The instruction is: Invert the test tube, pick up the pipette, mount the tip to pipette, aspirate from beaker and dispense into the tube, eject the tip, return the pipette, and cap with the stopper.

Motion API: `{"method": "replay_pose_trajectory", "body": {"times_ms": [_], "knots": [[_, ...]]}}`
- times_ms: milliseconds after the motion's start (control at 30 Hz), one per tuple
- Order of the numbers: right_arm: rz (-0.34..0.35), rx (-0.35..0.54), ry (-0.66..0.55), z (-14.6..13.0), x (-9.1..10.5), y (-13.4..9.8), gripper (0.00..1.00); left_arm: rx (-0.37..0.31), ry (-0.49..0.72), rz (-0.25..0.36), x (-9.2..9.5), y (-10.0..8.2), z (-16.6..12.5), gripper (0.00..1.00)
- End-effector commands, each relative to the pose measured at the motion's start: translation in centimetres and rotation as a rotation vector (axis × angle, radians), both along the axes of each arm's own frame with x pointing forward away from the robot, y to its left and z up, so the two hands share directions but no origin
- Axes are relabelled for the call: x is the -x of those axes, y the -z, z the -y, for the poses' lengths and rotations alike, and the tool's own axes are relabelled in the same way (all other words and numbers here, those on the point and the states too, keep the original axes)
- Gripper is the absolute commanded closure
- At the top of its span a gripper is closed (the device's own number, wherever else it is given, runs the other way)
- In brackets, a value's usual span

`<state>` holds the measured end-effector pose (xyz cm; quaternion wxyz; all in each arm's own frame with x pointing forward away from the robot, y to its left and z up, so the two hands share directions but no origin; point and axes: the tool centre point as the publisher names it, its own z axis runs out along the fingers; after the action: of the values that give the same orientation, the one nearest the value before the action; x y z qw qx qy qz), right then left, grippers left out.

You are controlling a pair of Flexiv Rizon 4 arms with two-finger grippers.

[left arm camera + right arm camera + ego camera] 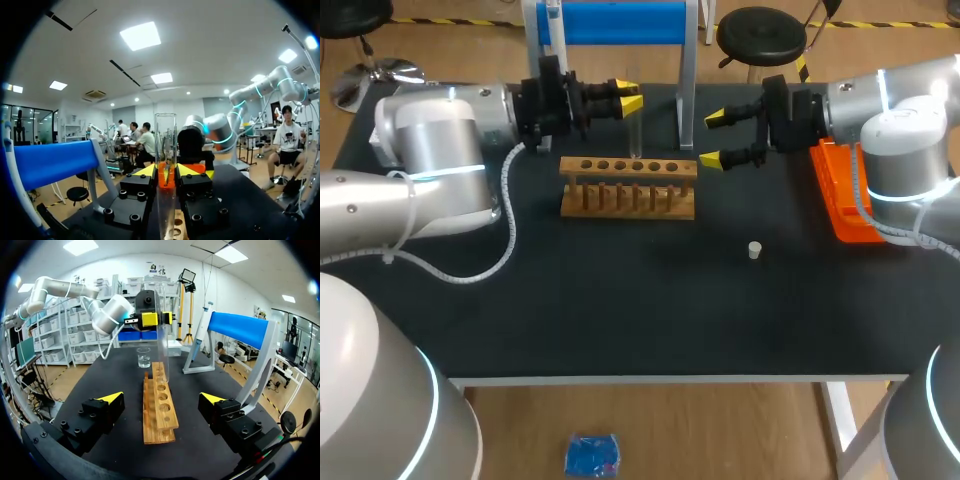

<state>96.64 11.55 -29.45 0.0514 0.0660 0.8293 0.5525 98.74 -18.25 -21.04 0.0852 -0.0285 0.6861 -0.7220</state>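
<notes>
Clear glass test tube (635, 135) upright, clamped between left gripper's (628, 95) yellow tips, over wooden rack's (628, 186) far edge. Empty right gripper (713, 138) spread wide, just right of rack. White stopper (754, 250) lying nearer.

- Your right jaws stand wide apart and hold nothing; the wooden rack (159, 407) lies on the tabletop (100, 375) ahead, in line with the gap.
- Your left jaws grip the test tube (161, 347) upright above the rack's far end.
- Beyond the rack you see the beaker (144, 357); the pipette (200, 335) is at the blue stand (237, 329).
</notes>
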Motion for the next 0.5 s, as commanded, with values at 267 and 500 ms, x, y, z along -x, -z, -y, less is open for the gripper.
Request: {"method": "replay_pose_trajectory", "body": {"times_ms": [267, 500], "knots": [[0.002, -0.001, 0.001, 0.0, 0.1, 0.0, 0.00, 0.009, 0.011, -0.020, -0.9, 1.6, 0.2, 1.00], [0.002, -0.001, 0.001, 0.0, 0.1, 0.0, 0.00, 0.015, 0.007, -0.028, -0.9, 2.0, 0.0, 1.00]]}}
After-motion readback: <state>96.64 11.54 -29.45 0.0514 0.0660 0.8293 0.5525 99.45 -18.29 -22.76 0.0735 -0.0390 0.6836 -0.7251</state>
